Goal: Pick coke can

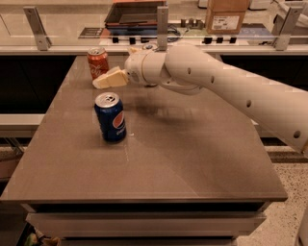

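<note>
The grey table [192, 168] filled most of the frame, with a counter running behind it along the top edge. The robot's white arm [231, 86] reached in from the right edge toward the upper left. A cardboard box [224, 14] stood on the counter at the upper right. The blue Pepsi can [110, 117] stood upright left of centre, well apart from the arm. The coke can [98, 62] stood upright in the upper left of the frame, near the table's far edge. The gripper [103, 81] hung just beside it, at the can's lower right, its beige tip close to the can's base. Whether it touched the can could not be told, but it was open. By my judgement the approach was nearly complete, but the can sat on the table, not yet lifted. Grasping and raising it were left to do.
</note>
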`<state>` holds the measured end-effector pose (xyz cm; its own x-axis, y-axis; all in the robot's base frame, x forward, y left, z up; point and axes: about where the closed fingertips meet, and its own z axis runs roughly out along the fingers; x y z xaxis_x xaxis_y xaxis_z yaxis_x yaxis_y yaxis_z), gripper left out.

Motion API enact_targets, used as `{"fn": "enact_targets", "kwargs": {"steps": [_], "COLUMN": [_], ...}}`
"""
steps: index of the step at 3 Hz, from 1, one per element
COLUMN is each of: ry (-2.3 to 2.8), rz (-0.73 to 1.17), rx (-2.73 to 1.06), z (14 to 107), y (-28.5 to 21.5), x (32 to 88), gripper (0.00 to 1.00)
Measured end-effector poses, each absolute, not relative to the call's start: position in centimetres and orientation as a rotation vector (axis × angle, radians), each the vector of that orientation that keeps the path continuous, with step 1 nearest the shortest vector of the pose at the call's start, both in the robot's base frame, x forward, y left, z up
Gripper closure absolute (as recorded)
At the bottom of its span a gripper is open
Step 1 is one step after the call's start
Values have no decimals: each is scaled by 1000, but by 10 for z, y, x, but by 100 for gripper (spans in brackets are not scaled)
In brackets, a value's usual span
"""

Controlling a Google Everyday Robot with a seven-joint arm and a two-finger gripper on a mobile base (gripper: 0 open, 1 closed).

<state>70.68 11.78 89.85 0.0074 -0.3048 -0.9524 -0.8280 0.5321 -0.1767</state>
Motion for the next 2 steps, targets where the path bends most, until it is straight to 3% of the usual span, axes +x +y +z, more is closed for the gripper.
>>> {"fn": "enact_targets", "kwargs": {"steps": [2], "ry": [1553], "rz": [570], "rx": [-999], "z": [894], "y": [127], "x": [717], "gripper": [0]}}
